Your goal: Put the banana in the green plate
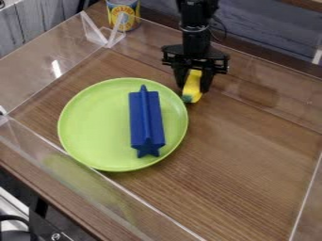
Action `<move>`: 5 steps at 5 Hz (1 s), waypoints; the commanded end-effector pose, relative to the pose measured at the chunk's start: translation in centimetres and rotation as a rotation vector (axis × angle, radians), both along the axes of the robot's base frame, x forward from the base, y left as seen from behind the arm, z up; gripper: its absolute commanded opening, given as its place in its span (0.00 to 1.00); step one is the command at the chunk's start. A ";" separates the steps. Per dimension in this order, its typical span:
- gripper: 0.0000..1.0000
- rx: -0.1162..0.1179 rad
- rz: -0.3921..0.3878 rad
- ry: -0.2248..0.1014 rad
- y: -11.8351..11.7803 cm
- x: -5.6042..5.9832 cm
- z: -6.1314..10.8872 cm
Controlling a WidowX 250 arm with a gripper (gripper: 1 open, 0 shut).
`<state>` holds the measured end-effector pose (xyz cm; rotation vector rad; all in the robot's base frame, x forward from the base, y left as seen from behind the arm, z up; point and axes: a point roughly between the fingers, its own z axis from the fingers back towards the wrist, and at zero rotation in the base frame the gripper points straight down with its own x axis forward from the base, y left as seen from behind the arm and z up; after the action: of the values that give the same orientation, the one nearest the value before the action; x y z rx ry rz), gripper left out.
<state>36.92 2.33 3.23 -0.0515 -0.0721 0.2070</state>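
Note:
The banana (191, 91) is small and yellow and lies on the wooden table just off the right rim of the green plate (88, 127). My gripper (193, 81) comes straight down over it, with one black finger on each side. The fingers press against the banana's upper end, and its lower end sticks out below them. The banana still rests on the table. A long blue block (146, 120) lies across the middle of the plate.
A yellow can (120, 13) stands at the back left, near a clear plastic wall (94, 30). Clear walls fence in the table on the left, front and right. Bare wood lies to the right of the banana.

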 end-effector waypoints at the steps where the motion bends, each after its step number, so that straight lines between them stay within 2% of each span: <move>1: 0.00 -0.002 -0.016 -0.053 0.0 0.7 1.5; 3: 0.00 -0.009 0.015 -0.056 1.2 0.3 4.0; 5: 0.00 -0.022 0.003 -0.063 2.5 0.6 4.8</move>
<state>36.34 4.31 4.15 -0.0848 -0.0171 0.2089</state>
